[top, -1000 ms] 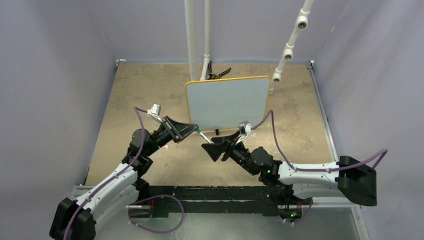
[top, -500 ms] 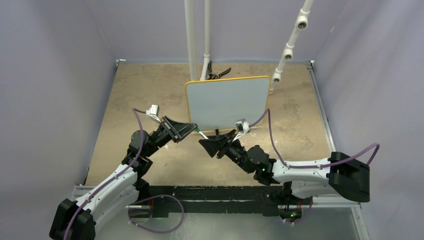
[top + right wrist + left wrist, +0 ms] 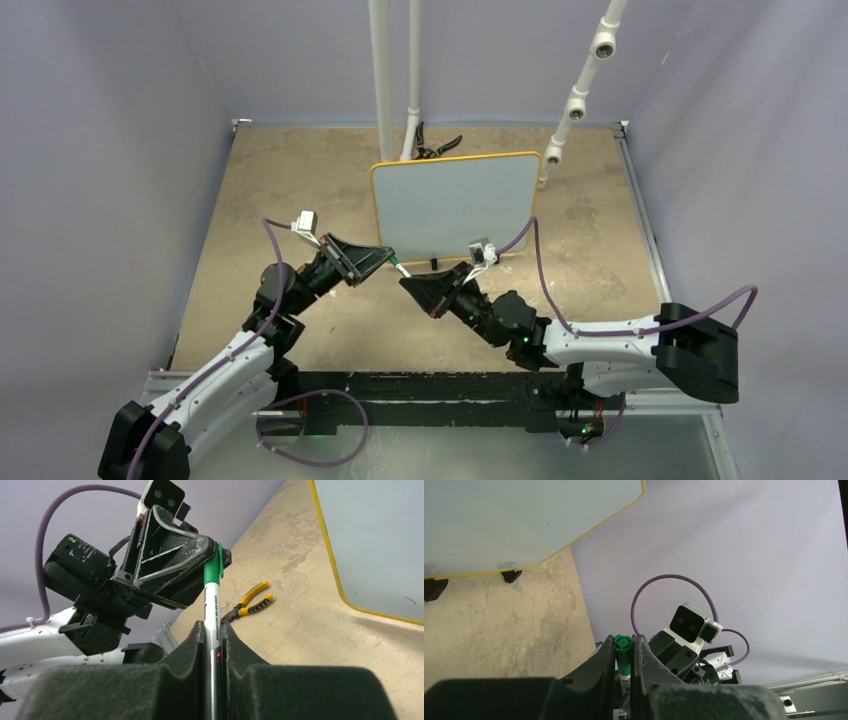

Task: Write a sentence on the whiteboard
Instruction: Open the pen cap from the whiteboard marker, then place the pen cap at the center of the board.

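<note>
White plastic, thin and straight, makes the barrel of the green-capped marker pen [image 3: 212, 605] that bridges the two arms above the bench [image 3: 300, 180]; the right jaws are pressed narrow on that white barrel, one on each side of it, with its printed lettering running up out of the grip; the left jaws are clamped just as narrow on the green cap end, whose clip shows along their outer edge in the right wrist view; the left wrist view shows the round green butt of the cap sitting between its two dark jaws.

The small rectangular whiteboard with a thin yellow-orange frame [image 3: 455, 205] lies beyond both sets of jaws, toward the far side of the bench; the jaws meet in front of its near left corner, close to it but apart from it; the marker pen is held in the air short of the board's lower edge.

The whiteboard has rounded corners and a pale, smooth face turned toward the arms; it stands on small black feet [image 3: 512, 575] along its near edge; one tiny dark mark sits low on the face in the right wrist view.

Yellow-handled pliers [image 3: 248, 601] lie on the mottled tan bench to the left of the board.
</note>
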